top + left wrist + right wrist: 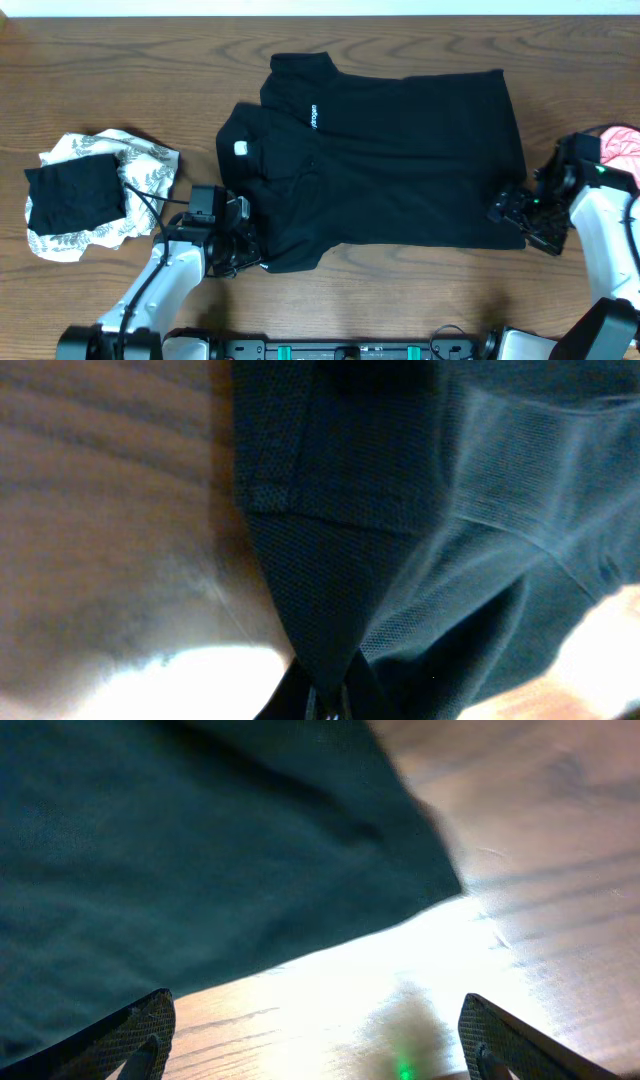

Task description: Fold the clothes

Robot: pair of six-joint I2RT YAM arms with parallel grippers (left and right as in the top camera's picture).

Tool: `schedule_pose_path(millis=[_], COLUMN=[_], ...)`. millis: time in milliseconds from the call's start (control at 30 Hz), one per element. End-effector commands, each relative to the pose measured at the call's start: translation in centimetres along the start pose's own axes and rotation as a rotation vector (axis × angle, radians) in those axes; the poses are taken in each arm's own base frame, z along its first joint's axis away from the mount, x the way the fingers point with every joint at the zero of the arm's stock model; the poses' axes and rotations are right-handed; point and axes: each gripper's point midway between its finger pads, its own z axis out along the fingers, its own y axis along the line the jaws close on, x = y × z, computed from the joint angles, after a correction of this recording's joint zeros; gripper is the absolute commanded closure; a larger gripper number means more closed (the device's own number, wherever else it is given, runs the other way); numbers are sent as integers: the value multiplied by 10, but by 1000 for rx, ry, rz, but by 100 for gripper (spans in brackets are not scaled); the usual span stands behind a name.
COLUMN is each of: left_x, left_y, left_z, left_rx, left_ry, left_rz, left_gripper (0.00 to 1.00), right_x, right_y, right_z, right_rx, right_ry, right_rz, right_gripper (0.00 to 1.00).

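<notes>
The large black collared shirt (400, 160) with small white lettering lies spread on the table's middle. My left gripper (243, 250) is shut on the shirt's lower left sleeve corner; the left wrist view shows the black mesh fabric (330, 560) pinched between the jaws (325, 705). My right gripper (520, 222) sits at the shirt's lower right corner, open and empty; in the right wrist view its fingers (320, 1040) stand wide apart over bare wood, just short of the shirt's hem (200, 870).
A white leaf-print piece (130, 165) with a black piece (75, 190) on it lies at the left. A pink piece (622, 145) lies at the right edge. The wooden table (100, 80) surrounds the shirt.
</notes>
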Motion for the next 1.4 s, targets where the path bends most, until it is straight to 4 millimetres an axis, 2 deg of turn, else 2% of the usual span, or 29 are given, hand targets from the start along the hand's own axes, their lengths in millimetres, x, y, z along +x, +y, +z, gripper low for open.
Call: schedule_pose_path(millis=[0, 133, 233, 367, 700, 967, 1033, 1100, 1200, 1367], left_x=[-12, -18, -19, -19, -18, -16, -17, -16, -16, -13], left_y=[-17, -28, -33, -34, -33, -32, -33, -32, -32, -31], left_z=[-19, -35, -43, -46, -45, -45, -45, -45, -45, -44], left_rx=[45, 77, 91, 95, 92, 90, 90, 89, 90, 84], left_ry=[-64, -136, -170, -180, -175, -169, -169, -169, -169, -153], left_rz=[39, 74, 91, 97, 93, 91, 91, 91, 91, 83], left_gripper=[94, 94, 94, 94, 94, 94, 94, 94, 94, 94], right_x=[3, 6, 5, 0, -2, 10, 9, 4, -5, -5], right_y=[-15, -20, -24, -25, -28, -46, -50, -55, -61, -60], right_z=[-1, 4, 15, 35, 65, 77, 77, 76, 74, 68], right_rx=[8, 13, 2, -47, -78, 7, 30, 55, 86, 93], right_ry=[15, 26, 11, -26, -88, -85, -95, -124, -167, -164], right_rz=[37, 59, 148, 235, 343, 368, 369, 368, 368, 303], right_gripper=[10, 8, 7, 12, 52, 59, 69, 83, 98, 99])
